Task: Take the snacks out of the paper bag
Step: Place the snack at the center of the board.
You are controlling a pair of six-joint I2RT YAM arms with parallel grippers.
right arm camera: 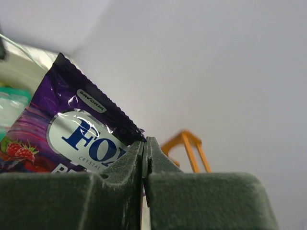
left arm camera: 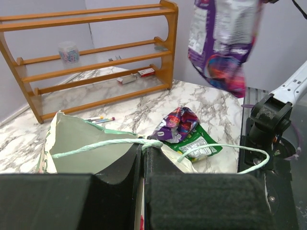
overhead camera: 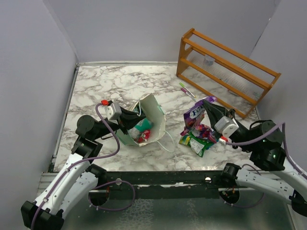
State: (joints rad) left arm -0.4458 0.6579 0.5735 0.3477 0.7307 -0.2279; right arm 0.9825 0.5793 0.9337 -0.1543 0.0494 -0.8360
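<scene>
Paper bag (overhead camera: 154, 114) standing on table (overhead camera: 96, 86), string handle pinched by left pincer (left arm camera: 144, 147); packets (overhead camera: 143, 134) seen inside. Purple packet (right arm camera: 72, 134) pinched by right pincer (right arm camera: 145, 143), held above loose snacks (overhead camera: 197, 136) beside bag.

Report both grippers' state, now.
Left gripper: closed on the string handle of the pale mint-green paper bag.
Right gripper: closed on a shiny purple snack packet.

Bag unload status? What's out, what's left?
Done: a crumpled purple packet and a green packet lie on the table beside the paper bag. In hand: right gripper shut on a purple Fox's packet, held in the air; left gripper pinches the bag's string handle. Left: a red packet and a teal packet show inside the bag; anything deeper is hidden.
</scene>
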